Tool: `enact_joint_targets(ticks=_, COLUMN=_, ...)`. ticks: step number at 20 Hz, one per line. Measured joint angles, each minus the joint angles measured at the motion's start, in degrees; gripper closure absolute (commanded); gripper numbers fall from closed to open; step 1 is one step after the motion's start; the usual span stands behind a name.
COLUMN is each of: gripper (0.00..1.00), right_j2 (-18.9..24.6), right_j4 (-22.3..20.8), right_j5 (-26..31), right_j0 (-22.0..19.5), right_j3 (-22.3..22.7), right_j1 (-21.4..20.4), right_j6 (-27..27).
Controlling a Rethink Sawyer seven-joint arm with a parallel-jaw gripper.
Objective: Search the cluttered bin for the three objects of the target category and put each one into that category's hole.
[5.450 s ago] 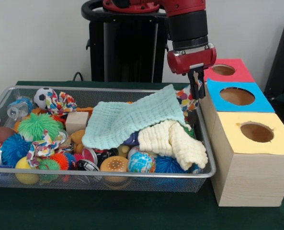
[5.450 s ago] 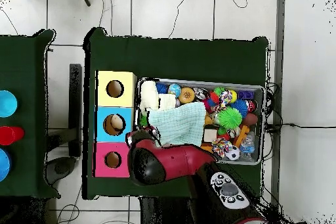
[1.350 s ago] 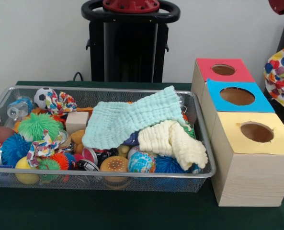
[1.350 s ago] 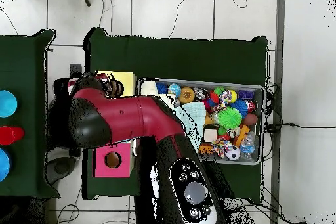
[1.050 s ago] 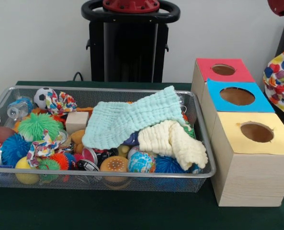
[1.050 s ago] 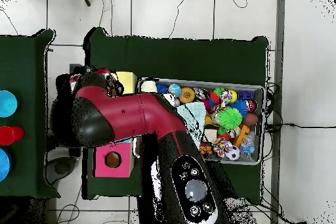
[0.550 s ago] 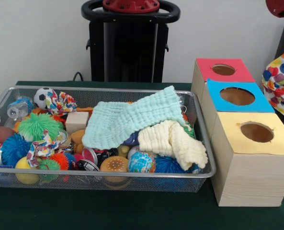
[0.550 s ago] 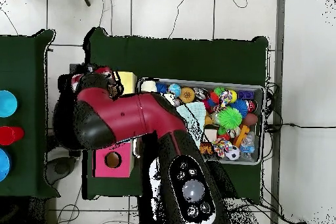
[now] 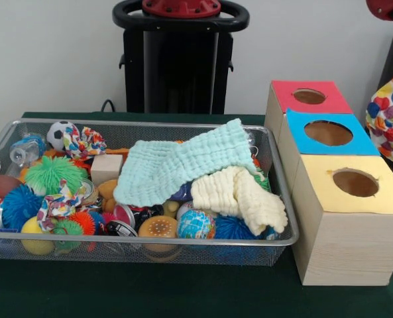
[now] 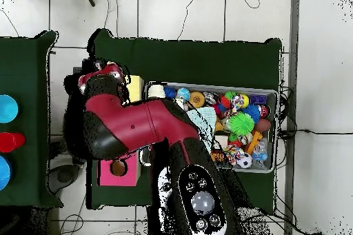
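A polka-dot cloth (image 9: 390, 112) hangs in the air at the right edge of the front view, beyond the blue box (image 9: 355, 142) and the yellow box (image 9: 382, 195). Only a red piece of my gripper (image 9: 390, 8) shows above the cloth, which it holds up. In the overhead view my arm (image 10: 138, 125) covers the blue box and most of the yellow box (image 10: 134, 87). Two more patterned cloths (image 9: 83, 141) (image 9: 58, 199) lie in the wire bin (image 9: 143, 242) at its left end.
A mint cloth (image 9: 183, 162) and a cream cloth (image 9: 239, 192) drape over balls and toys in the bin. The red box (image 9: 329, 99) stands farthest back in the row. Each box has a round hole on top. Coloured cups (image 10: 7, 108) stand on a side table.
5.5 s ago my gripper hung at the bin's right end beside the red box. It now holds the polka-dot cloth up beyond the boxes. Over the last second the cloth drifted slightly right.
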Motion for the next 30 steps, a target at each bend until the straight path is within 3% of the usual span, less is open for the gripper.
enact_joint_targets(ticks=18, gripper=1.00, right_j2=-3.35, right_j4=-7.40, right_j5=-3.08, right_j0=0.49, right_j3=-0.01, right_j1=0.68, right_j6=0.00)
enact_joint_targets(ticks=30, gripper=1.00, right_j2=-8.04, right_j4=-8.17, right_j5=-13.21, right_j0=2.41, right_j3=0.34, right_j1=4.25, right_j6=0.00)
